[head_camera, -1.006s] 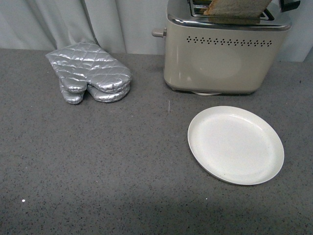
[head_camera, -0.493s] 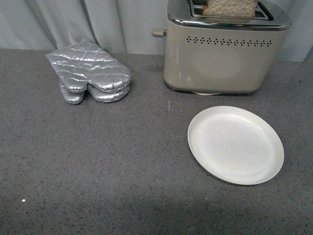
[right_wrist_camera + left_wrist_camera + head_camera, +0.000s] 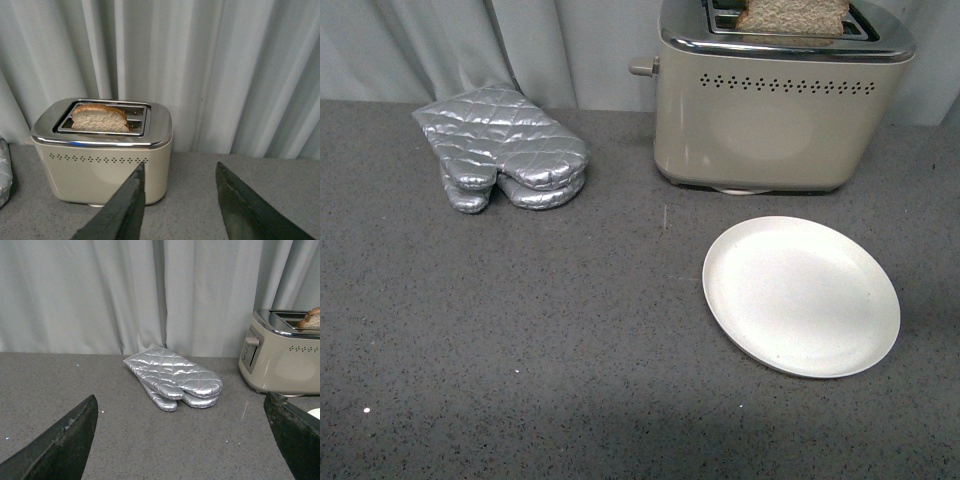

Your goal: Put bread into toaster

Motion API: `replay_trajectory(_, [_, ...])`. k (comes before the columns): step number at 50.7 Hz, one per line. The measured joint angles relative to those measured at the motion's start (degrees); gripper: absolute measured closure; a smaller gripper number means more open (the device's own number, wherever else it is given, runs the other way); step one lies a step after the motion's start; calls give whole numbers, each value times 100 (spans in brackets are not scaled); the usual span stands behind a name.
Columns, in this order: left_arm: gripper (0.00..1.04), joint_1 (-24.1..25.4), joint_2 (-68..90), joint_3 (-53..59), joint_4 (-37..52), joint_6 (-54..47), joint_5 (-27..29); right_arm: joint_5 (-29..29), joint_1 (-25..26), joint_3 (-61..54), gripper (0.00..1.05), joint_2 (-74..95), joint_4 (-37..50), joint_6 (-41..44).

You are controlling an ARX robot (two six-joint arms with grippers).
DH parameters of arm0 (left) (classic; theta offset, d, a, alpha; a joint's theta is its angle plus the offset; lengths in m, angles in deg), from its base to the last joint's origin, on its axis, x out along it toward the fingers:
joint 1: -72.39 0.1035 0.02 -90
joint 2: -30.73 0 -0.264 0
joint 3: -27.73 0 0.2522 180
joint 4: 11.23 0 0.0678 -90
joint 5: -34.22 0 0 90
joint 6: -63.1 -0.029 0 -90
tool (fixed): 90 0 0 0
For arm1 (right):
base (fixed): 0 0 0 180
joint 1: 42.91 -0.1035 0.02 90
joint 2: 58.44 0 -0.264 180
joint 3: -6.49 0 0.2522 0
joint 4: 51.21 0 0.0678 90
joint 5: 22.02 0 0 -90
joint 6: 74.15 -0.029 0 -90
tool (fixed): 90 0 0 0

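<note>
The cream toaster stands at the back right of the grey counter. The bread sits upright in one of its slots, its top poking out above the chrome. From the right wrist view the bread fills the nearer slot of the toaster. My right gripper is open and empty, held back from the toaster. My left gripper is open and empty too, high over the counter; the toaster shows to one side in its view. Neither gripper appears in the front view.
A silver quilted oven mitt lies at the back left of the counter. An empty white plate rests in front of the toaster. Grey curtains hang behind the counter.
A second ago the bread leaned tilted over the slot with a dark gripper part beside it. Now it stands lower and upright in the slot, and the gripper has left the front view.
</note>
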Motion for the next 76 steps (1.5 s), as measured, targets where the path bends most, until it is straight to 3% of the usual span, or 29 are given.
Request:
replay_trajectory(13, [7,0,0,0,0,0,2,-365,345,-623,105,-758,-127,-127])
replay_trajectory(33, [7,0,0,0,0,0,2,-1082,1113,-1248,104,-2076,-837,-173])
replay_trajectory(47, [7,0,0,0,0,0,0,-1110,1139,-1615,104,-2721,-1056,-175])
replay_trajectory(76, [7,0,0,0,0,0,0,-1117,1139,-1637,104,-4385,-2664,-175])
